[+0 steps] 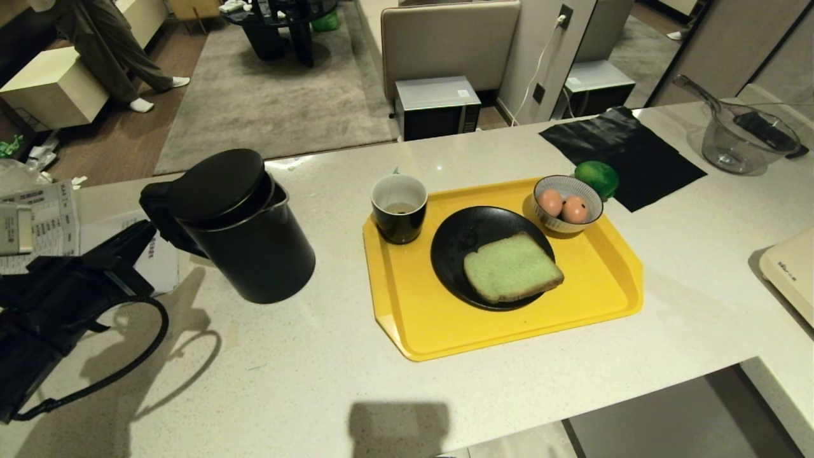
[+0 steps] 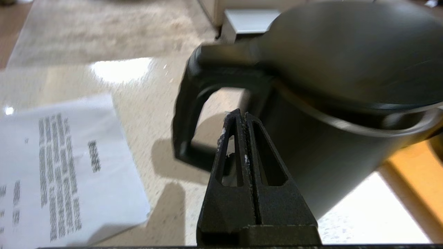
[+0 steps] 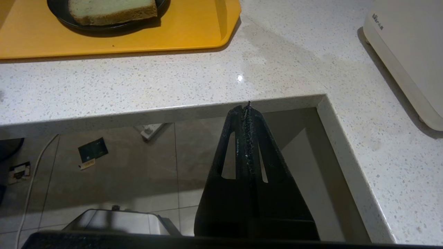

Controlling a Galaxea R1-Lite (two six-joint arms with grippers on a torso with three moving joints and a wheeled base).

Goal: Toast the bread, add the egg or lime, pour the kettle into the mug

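Nearest, the right gripper [image 3: 247,107] hangs pinched together below the counter's [image 1: 267,381] edge. Leftward, the left gripper [image 2: 241,116], fingers pressed together and holding nothing, sits just beside the kettle [image 1: 245,226] handle. Right of it, the yellow tray [image 1: 413,318] carries bread [image 1: 512,267] on a black plate [image 1: 458,238] and the mug [image 1: 399,208]; farther, the lime [image 1: 598,178] sits just behind the bowl [image 1: 568,203].

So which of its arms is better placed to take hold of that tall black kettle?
The left. Its pincer, shut and empty, sits right beside the kettle handle on the counter's left. The right pincer, also shut, hangs below the counter edge, short of the yellow tray.
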